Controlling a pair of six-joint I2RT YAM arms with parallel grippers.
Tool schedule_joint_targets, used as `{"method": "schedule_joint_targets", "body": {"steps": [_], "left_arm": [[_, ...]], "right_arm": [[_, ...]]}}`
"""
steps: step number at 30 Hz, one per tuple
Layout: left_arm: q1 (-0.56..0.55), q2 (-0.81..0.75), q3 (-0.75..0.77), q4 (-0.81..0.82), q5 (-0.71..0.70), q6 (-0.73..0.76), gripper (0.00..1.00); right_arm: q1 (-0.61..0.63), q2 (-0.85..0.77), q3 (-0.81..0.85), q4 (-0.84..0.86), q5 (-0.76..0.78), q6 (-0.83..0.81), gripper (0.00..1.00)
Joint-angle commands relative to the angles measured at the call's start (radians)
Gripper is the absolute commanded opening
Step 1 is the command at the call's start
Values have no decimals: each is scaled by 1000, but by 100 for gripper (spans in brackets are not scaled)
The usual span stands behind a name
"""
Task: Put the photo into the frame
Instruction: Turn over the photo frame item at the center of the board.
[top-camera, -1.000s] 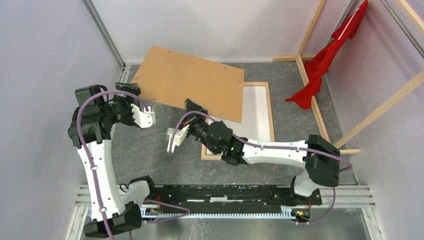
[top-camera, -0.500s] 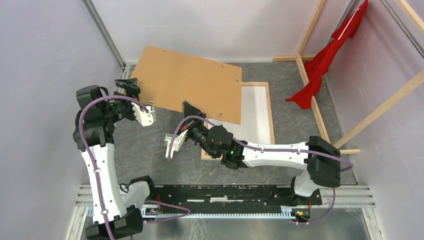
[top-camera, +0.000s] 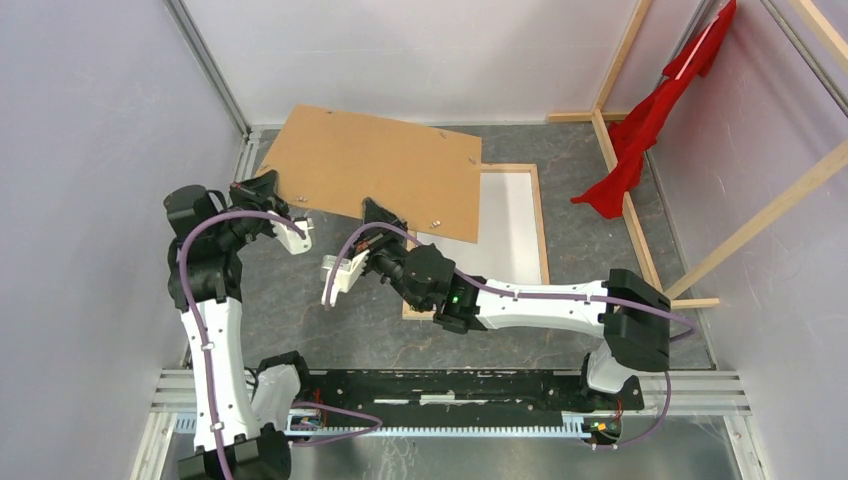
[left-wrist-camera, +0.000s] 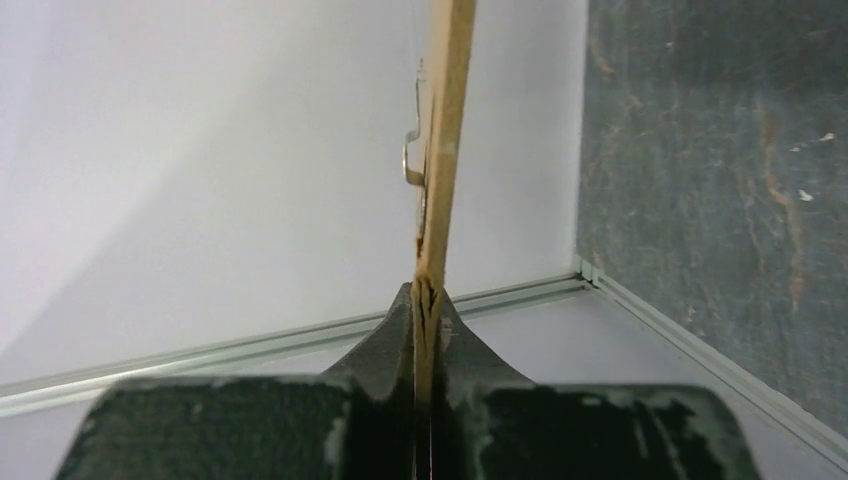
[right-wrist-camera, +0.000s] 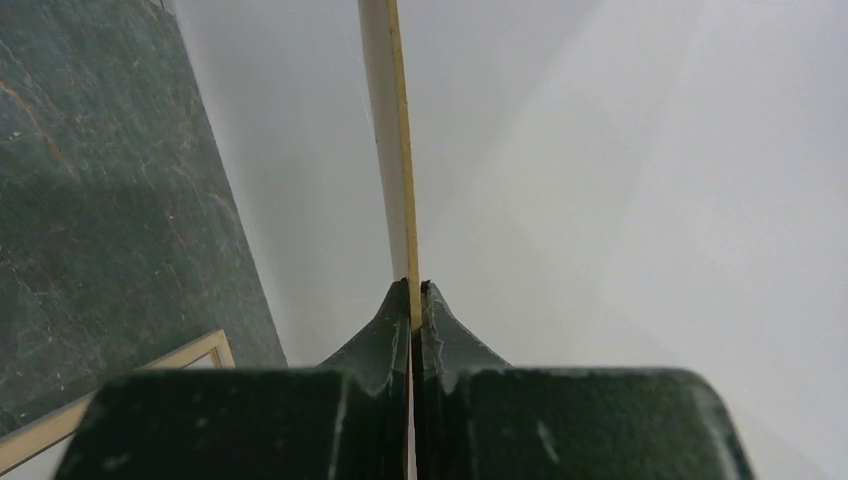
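A brown backing board (top-camera: 380, 170) is held up over the back of the table, tilted. My left gripper (top-camera: 262, 185) is shut on its left corner; in the left wrist view the jaws (left-wrist-camera: 427, 290) pinch the board's edge (left-wrist-camera: 445, 140) below a metal clip (left-wrist-camera: 410, 165). My right gripper (top-camera: 375, 212) is shut on the board's near edge (right-wrist-camera: 395, 150), seen edge-on above the jaws (right-wrist-camera: 415, 288). The frame (top-camera: 542, 230) lies flat under the board's right side, light wood up. A white sheet (top-camera: 512, 215) fills it; I cannot tell if it is the photo.
A red cloth (top-camera: 650, 120) hangs on bare wooden beams (top-camera: 625, 190) at the right, with another beam (top-camera: 760, 225) slanting across the right wall. White walls close in the left and back, with a metal rail (top-camera: 215, 70) in the back left corner.
My left gripper has gone from open to shut on the board's left corner. The left arm has swung in towards the board, and the right gripper has moved slightly left with it.
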Motion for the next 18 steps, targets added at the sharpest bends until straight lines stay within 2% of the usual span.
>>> {"method": "schedule_joint_targets", "body": {"steps": [1,2,3,6,8,9,14,18], "left_arm": [[-3,-46,-111,313,-10,-180,2],[-4,-44,-129,338,-25,-187,2],[-3,-35,-140,348,-30,-182,2],[-8,-10,-163,401,-61,-209,2],[-21,1,-185,454,-95,-243,2],[-25,5,-198,480,-110,-255,2],[-32,11,-267,712,-167,-359,2],[-39,27,-326,924,-224,-444,2]], "right_arm": [[17,21,105,58,-11,48,8],[17,25,109,49,-11,55,16],[17,29,116,34,-12,60,29],[19,44,121,29,4,68,76],[20,52,127,29,26,93,94],[20,48,133,26,37,116,97],[19,-27,210,-108,89,413,98],[14,-131,235,-213,216,761,98]]}}
